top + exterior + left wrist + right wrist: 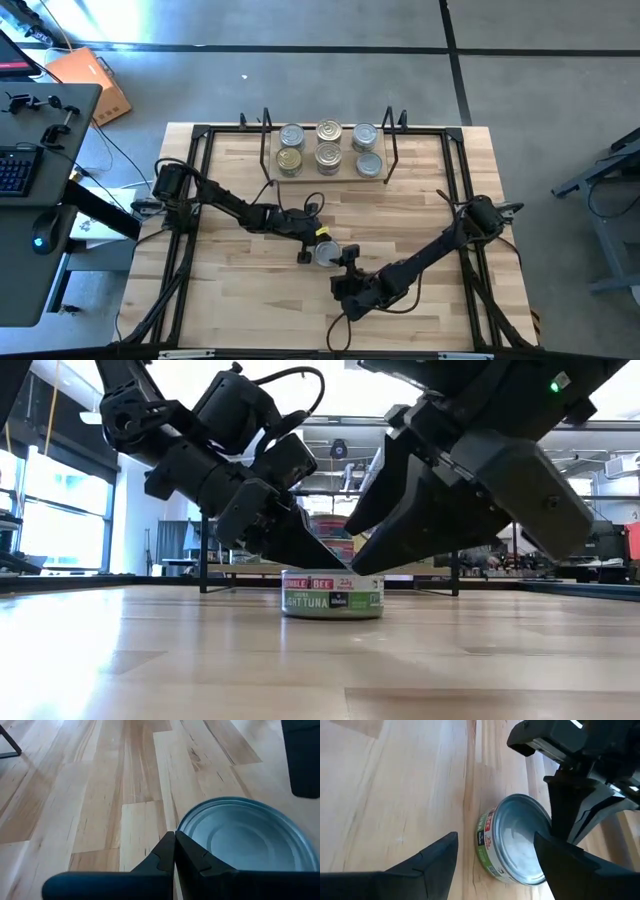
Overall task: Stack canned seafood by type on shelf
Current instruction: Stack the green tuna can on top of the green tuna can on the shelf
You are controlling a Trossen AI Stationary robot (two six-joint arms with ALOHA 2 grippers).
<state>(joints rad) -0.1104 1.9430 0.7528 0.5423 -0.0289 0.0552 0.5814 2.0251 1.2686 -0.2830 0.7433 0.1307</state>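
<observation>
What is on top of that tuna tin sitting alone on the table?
Nothing rests on the tuna tin; its silver lid shows bare. The left gripper, shut, points down at its rim, and the right gripper stands part open above and beside it. The tin hides whatever lies beneath it.

A grey concrete floor [300,30] crossed by dark seams surrounds the light wooden tabletop [240,290]. To one side stands a dark desk [40,200] with a keyboard [14,168] and a mouse [40,240] — an orange box [95,82] lies beyond it. Across the room, tall bright windows [55,510] and ceiling lights [620,460] show.
</observation>
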